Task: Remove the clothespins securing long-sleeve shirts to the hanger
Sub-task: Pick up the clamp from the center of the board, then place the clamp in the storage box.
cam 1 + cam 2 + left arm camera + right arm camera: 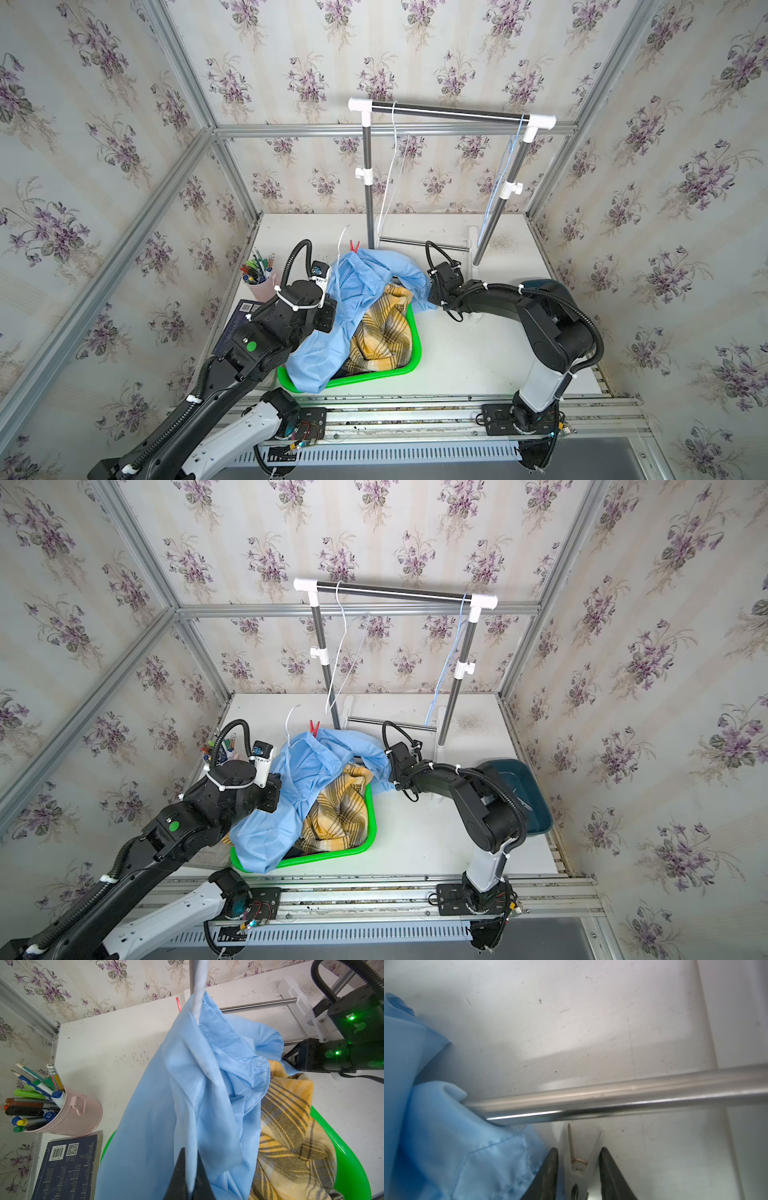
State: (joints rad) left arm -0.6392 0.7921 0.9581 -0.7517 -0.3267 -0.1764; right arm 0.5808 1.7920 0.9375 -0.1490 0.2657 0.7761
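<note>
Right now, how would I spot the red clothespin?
Find the green basket heaped with shirts. Behind it, beside the left post of the clothes rack, the red clothespin pokes up from the light blue shirt: the only bright red thing there.

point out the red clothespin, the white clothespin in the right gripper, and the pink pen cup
small bright red plastic clothespin (354, 246), a top view, on its spread legs.
pale white plastic clothespin (580, 1159), right wrist view, at its copper spring between the jaws.
pink metal pen cup (83, 1114), left wrist view, on its side wall.
</note>
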